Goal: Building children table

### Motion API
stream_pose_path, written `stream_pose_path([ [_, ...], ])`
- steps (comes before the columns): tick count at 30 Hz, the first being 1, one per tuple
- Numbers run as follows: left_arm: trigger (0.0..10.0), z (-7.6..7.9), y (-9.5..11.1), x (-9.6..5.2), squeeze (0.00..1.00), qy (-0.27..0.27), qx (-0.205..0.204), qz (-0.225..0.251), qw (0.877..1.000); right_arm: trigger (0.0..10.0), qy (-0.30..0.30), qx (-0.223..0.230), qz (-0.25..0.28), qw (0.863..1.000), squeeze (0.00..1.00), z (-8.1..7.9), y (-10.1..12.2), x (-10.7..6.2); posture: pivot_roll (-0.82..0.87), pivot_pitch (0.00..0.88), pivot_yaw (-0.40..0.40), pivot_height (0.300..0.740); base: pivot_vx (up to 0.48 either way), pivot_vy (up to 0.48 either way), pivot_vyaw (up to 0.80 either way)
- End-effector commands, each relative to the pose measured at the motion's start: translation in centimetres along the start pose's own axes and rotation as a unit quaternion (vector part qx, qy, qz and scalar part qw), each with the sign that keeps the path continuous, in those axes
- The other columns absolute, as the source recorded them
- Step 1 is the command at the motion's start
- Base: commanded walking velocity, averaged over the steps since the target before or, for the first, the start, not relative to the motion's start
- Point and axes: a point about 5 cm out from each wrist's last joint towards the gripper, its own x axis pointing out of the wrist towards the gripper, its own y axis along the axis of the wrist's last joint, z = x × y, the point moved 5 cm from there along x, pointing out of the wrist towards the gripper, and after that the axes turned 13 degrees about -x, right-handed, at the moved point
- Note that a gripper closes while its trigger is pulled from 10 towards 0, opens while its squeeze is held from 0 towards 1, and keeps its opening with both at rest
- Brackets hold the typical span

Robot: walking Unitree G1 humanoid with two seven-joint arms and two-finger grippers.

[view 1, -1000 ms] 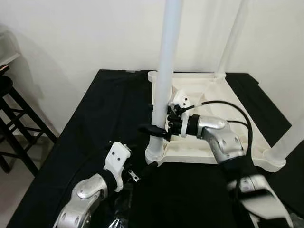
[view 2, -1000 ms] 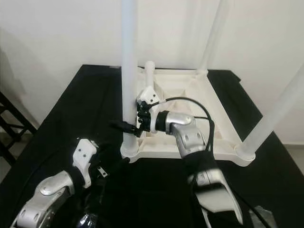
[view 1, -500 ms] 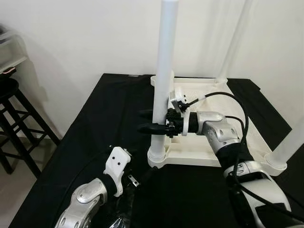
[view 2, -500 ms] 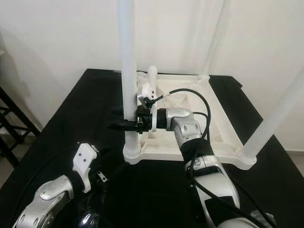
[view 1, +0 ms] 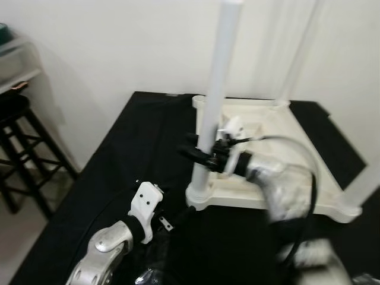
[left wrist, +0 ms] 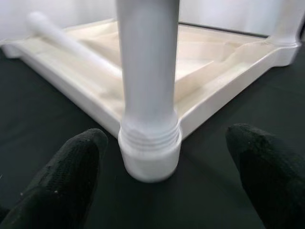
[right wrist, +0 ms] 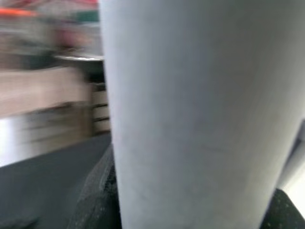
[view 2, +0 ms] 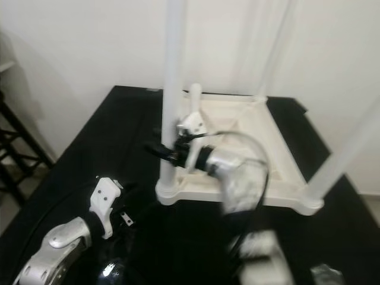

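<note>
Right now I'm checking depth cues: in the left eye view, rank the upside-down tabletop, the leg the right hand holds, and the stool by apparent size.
1. Upside-down tabletop, the widest.
2. Leg in the right hand, tall and thin.
3. Stool, cut off at the frame edge, so its rank is unsure.

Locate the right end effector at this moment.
The right end effector is at the near-left table leg, partway up, above the upturned tabletop's corner socket.

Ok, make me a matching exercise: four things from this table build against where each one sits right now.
1. right gripper
2. left gripper
3. loose leg
4. stool

a. lying inside the upturned tabletop
b. around the standing leg
c. on the floor by the wall
d. open, low before that leg's socket

Pairs: 1-b, 2-d, 3-a, 4-c
</note>
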Motion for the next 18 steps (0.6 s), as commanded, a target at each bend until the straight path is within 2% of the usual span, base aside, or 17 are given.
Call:
stream_pose_path([
  [1,10.0,-0.4,-0.1,-0.2,0.00,0.002,0.008,-0.004,1.000,0.0,0.018,-0.022,-0.089,0.996,0.00,-2.3,-4.1,-0.6,-0.05,0.016,-0.009,0.740,0.000,0.000,0.00],
  [2,10.0,-0.4,-0.1,-0.2,0.00,0.002,0.008,-0.004,1.000,0.0,0.018,-0.022,-0.089,0.996,0.00,-2.3,-4.1,-0.6,-0.05,0.016,-0.009,0.740,0.000,0.000,0.00],
  [4,10.0,-0.4,-0.1,0.1,0.00,0.001,0.007,-0.005,1.000,0.0,0.001,0.035,-0.093,0.995,0.00,-0.7,-5.0,-0.4,-0.04,0.004,-0.015,0.740,0.000,0.000,0.00],
  [5,10.0,-0.4,-0.1,0.2,0.00,-0.002,0.009,-0.007,1.000,0.0,0.006,0.047,-0.098,0.994,0.00,-0.8,-5.4,-0.3,-0.03,0.011,-0.027,0.740,0.000,0.000,0.00],
  [8,10.0,-0.7,0.0,0.2,0.00,0.005,0.009,-0.003,1.000,0.0,0.020,0.030,-0.092,0.995,0.00,-1.4,-5.1,-0.1,-0.04,0.003,-0.024,0.740,0.000,0.000,0.00],
  [11,10.0,-0.9,0.0,0.1,0.00,0.009,0.008,-0.002,1.000,0.0,0.008,0.038,-0.096,0.995,0.00,-1.5,-4.8,-0.3,-0.04,0.003,-0.020,0.740,0.000,0.000,0.00],
  [12,10.0,-0.9,0.0,0.1,0.00,0.009,0.008,-0.002,1.000,6.3,0.004,0.043,-0.098,0.994,0.00,-1.5,-4.8,-0.4,-0.04,0.003,-0.020,0.740,0.000,0.000,0.00],
  [15,10.0,-0.9,0.0,0.1,0.00,0.004,0.010,-0.006,1.000,6.3,-0.025,0.064,-0.100,0.993,0.00,-1.2,-4.3,-0.7,-0.04,0.002,-0.013,0.740,0.000,0.000,0.00],
  [16,10.0,-0.9,0.0,0.1,0.00,0.003,0.010,-0.007,1.000,10.0,-0.021,0.062,-0.093,0.994,1.00,-1.2,-4.0,-0.9,-0.04,0.005,-0.012,0.740,0.000,0.000,0.00],
  [18,10.0,-0.8,0.0,0.1,0.00,0.002,0.011,-0.007,1.000,10.0,-0.019,0.059,-0.084,0.994,1.00,-1.0,-3.8,-1.0,-0.04,0.009,-0.009,0.740,0.000,0.000,0.00],
])
